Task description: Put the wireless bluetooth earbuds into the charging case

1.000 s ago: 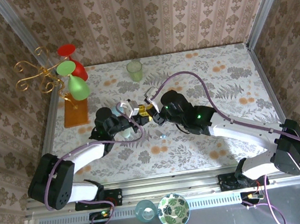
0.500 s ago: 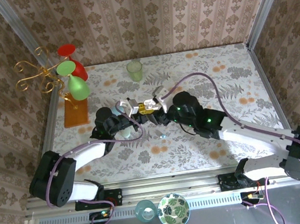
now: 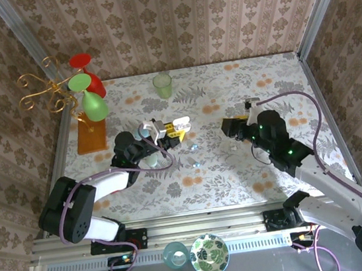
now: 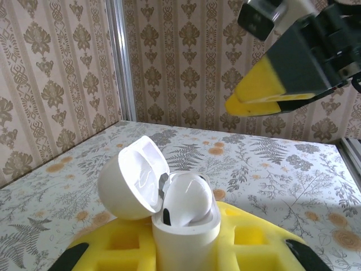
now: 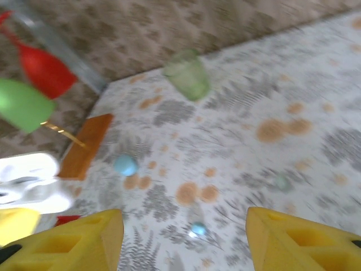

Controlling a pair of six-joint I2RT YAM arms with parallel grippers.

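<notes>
My left gripper (image 3: 169, 132) is shut on the body of a white charging case (image 4: 185, 232), held upright above the table with its lid (image 4: 132, 179) swung open to the left. A white earbud (image 4: 190, 195) sits in the case. My right gripper (image 3: 229, 128) hangs open and holds nothing, well to the right of the case and apart from it; its yellow fingers (image 4: 265, 90) show at the top right of the left wrist view. Two tiny light blue earbuds (image 3: 193, 147) (image 3: 196, 163) lie on the tablecloth below the case. One light blue earbud (image 5: 197, 228) lies ahead of the open right gripper (image 5: 183, 240).
A green cup (image 3: 162, 84) stands at the back. A gold stand with red and green glasses (image 3: 86, 88) on an orange base (image 3: 90, 137) is at the far left. A round light blue case (image 5: 125, 165) lies near that base. Walls close in the table.
My right gripper has pulled away from the case toward the right and now stands open. The left gripper still holds the open white case in about the same place.
</notes>
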